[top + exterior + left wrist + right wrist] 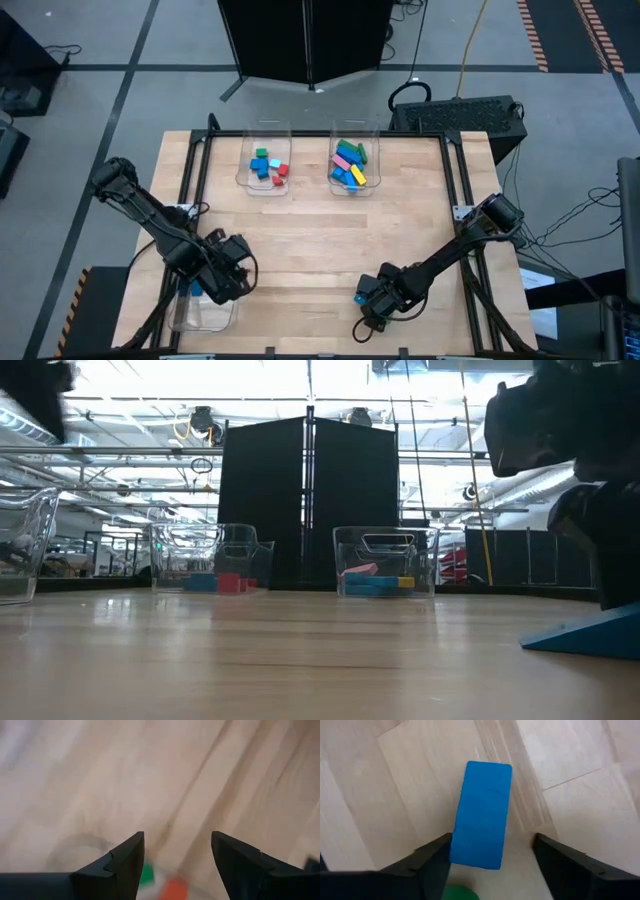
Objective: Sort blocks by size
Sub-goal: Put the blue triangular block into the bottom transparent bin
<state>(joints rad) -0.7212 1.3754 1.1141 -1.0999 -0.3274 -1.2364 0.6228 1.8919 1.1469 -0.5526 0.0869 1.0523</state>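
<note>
Right hand [490, 865] open astride a blue block [482, 815]; left hand [175, 855] open, empty

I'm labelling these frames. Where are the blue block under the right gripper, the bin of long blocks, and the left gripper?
blue block [481, 815], right wrist view, middle of its top face.
bin of long blocks [372, 158], high view, its right wall.
left gripper [177, 852], left wrist view, midway between its open fingertips.

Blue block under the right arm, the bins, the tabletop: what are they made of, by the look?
Blue block: probably painted wood or plastic; flat even colour, matte, no grain showing. Bins: clear plastic, glossy; you see straight through the walls. Tabletop: pale wood, likely plywood or boards; grain and seams visible, low sheen.
</note>
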